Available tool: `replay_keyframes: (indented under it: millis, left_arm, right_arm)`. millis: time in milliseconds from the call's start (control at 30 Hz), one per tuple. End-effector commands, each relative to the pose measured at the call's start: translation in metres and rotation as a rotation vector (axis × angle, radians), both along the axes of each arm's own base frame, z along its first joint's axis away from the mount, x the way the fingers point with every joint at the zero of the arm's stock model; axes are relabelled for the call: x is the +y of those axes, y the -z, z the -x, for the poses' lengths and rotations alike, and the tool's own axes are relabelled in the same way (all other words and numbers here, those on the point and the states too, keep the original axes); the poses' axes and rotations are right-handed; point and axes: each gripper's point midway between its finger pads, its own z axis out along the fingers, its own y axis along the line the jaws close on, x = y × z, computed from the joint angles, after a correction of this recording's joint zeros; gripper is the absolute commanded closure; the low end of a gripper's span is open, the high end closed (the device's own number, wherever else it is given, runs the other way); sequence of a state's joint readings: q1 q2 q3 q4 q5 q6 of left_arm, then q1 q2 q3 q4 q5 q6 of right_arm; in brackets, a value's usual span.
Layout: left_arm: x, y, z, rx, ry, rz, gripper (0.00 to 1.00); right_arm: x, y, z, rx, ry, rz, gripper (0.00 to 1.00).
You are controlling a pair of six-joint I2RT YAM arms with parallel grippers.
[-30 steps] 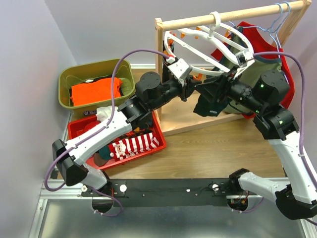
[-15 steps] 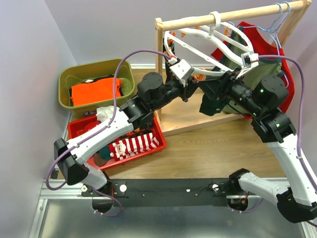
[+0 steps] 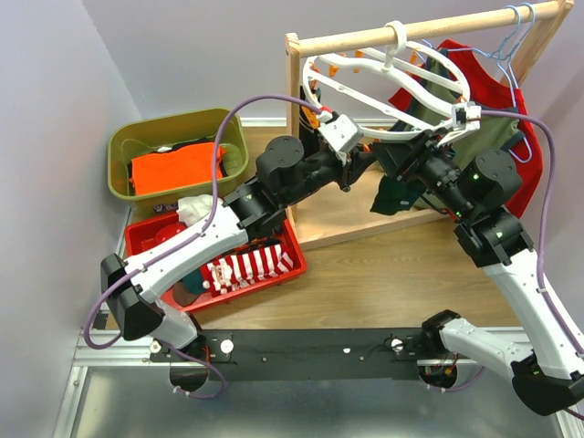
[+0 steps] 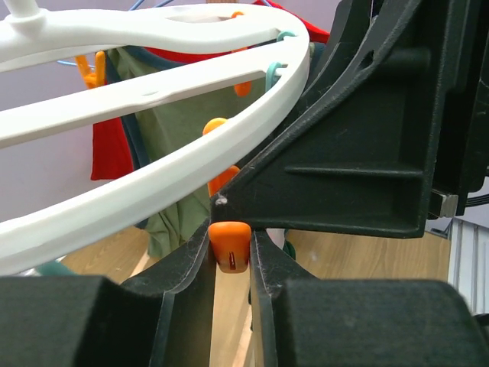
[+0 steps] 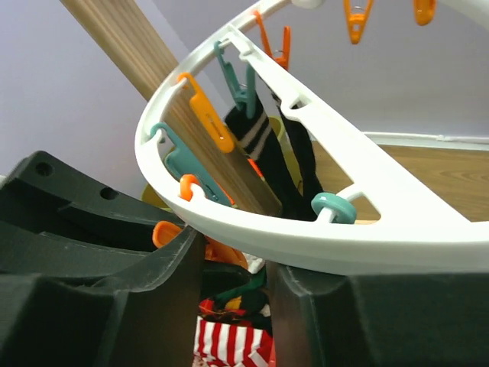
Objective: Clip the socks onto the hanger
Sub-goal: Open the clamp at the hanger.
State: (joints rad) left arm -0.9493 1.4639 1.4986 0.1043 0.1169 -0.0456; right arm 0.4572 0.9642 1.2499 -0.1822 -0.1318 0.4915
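Near edge: black base rail (image 3: 310, 351) on a metal sheet (image 3: 274, 411), with the wooden tabletop (image 3: 392, 274) beyond.
Left side: red tray (image 3: 294, 248) holding a striped sock (image 3: 245, 266); green bin (image 3: 117, 169) behind it.
Left gripper (image 4: 231, 260): fingers drawn narrow onto an orange clip (image 4: 229, 246).
Right gripper (image 5: 235, 267): fingers part-spread under the ring. Its grip is unclear. A dark sock (image 3: 392, 194) hangs just below it.
Hanger (image 3: 315, 96): hooked on the wooden rack (image 3: 438, 26), ring tilted.
Room: pale lilac walls (image 3: 182, 55).
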Motion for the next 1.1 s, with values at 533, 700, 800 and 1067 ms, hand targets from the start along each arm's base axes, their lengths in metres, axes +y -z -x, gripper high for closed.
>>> replay_keyframes:
  millis: [533, 700, 800, 1067]
  left_arm:
    - [0.015, -0.016, 0.013, -0.267, -0.052, 0.150, 0.59]
    - [0.017, -0.020, 0.009, -0.299, -0.075, 0.155, 0.59]
    - [0.017, -0.025, 0.013, -0.311, -0.061, 0.169, 0.59]
    - [0.015, -0.018, 0.009, -0.311, -0.073, 0.156, 0.80]
  right_arm:
    - [-0.009, -0.036, 0.001, -0.075, 0.042, -0.116, 0.91]
    - [-0.009, -0.034, 0.002, -0.067, 0.041, -0.111, 0.91]
    - [-0.009, -0.032, 0.002, -0.063, 0.041, -0.109, 0.91]
    - [-0.008, -0.033, 0.004, -0.058, 0.033, -0.109, 0.91]
